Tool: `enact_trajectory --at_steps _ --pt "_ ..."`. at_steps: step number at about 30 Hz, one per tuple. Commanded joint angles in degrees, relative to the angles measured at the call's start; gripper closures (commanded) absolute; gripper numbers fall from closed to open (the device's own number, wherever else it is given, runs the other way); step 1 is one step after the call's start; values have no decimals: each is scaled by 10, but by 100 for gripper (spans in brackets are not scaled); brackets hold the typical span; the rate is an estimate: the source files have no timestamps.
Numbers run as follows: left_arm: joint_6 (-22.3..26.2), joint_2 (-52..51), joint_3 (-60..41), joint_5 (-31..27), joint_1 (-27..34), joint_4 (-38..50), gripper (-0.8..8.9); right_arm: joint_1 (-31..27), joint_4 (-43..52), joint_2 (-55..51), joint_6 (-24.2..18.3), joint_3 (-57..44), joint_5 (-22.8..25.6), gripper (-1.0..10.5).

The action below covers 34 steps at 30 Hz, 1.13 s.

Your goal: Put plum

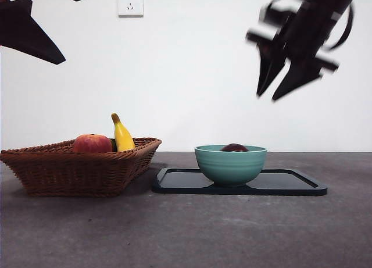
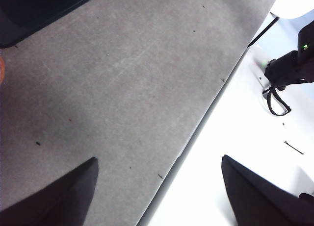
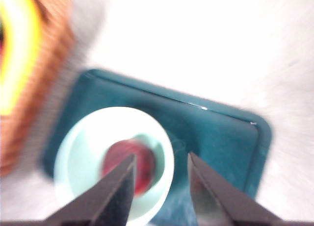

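Front view: plum (image 1: 235,147) rests inside green bowl (image 1: 231,164) on tray (image 1: 290,183); placement judged complete. Right gripper (image 1: 278,92) hangs above, jaws parted, empty. Left gripper (image 2: 157,187) idle, spread, empty

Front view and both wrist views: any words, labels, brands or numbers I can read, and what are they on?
None can be read in any view.
Wall socket: only plug holes and a tiny mark, too small to read.
Bowl, tray, basket: no printing shows.
Plum, banana, red fruit: no stickers show.
Right wrist view is too blurred to settle any small print.
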Motion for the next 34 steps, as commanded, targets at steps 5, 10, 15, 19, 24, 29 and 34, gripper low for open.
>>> enact_trajectory --at_steps 5,10,15,19,24,29,34 --pt "7 3 4 5 -3 3 411 4 -72 -101 -16 11 -36 775" --pt "7 3 4 5 -3 3 411 4 -156 -178 -46 10 -35 775" --pt "7 3 4 5 -3 3 411 7 -220 -249 -62 0 -36 775" --pt "7 3 4 5 -3 3 411 14 -228 -306 -62 -31 -38 775" --pt "7 3 4 5 -3 3 411 28 -226 -382 -62 -105 -52 775" --pt "7 3 4 5 -3 4 411 38 -222 -447 -63 -184 -80 775" --pt "7 3 4 5 -3 4 411 41 -209 -499 -64 -261 -146 775"
